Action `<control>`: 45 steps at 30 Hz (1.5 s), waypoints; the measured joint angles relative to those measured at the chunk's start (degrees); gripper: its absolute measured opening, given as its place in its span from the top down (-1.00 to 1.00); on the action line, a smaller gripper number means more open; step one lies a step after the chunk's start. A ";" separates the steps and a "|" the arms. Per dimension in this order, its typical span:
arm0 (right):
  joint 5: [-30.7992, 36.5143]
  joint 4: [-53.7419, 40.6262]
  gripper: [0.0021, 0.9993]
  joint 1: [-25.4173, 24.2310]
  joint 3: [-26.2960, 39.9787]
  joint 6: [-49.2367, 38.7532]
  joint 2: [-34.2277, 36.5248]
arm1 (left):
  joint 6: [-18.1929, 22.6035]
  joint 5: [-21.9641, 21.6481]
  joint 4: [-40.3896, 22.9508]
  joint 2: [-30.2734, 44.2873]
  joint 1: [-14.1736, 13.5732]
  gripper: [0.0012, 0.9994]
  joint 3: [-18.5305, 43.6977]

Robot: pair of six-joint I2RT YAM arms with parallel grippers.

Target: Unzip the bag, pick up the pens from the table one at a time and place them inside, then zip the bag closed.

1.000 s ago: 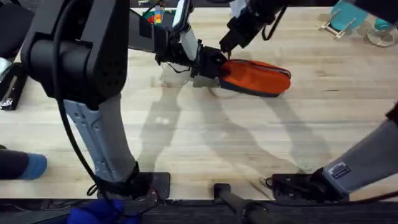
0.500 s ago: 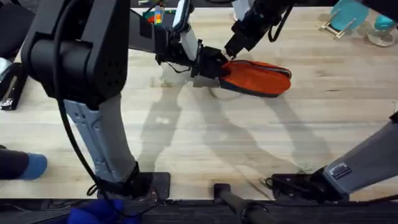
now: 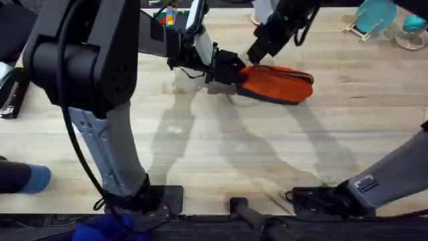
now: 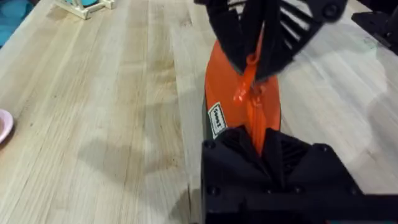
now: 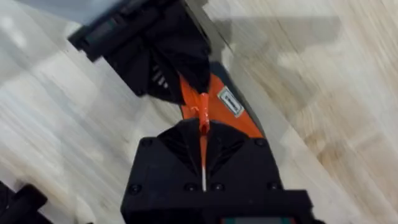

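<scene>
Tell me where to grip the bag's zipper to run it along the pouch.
Grip the thin orange pull tab, flat sides between the fingers, coming from above: it stands up off the bag. The right gripper has it pinched, while the left gripper clamps the bag's end.

The light plank table (image 3: 221, 154) carries the orange bag (image 3: 277, 84), lying lengthwise toward its far side.
</scene>
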 joint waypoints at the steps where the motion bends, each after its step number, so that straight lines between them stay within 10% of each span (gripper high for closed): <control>1: 0.03 -0.48 0.94 -0.40 0.00 0.01 -0.21 | 0.00 0.00 0.00 0.00 0.00 0.92 0.00; 45: -0.68 -10.07 0.94 -12.18 0.13 1.58 -1.70 | -0.23 0.09 0.19 0.00 0.11 0.92 0.00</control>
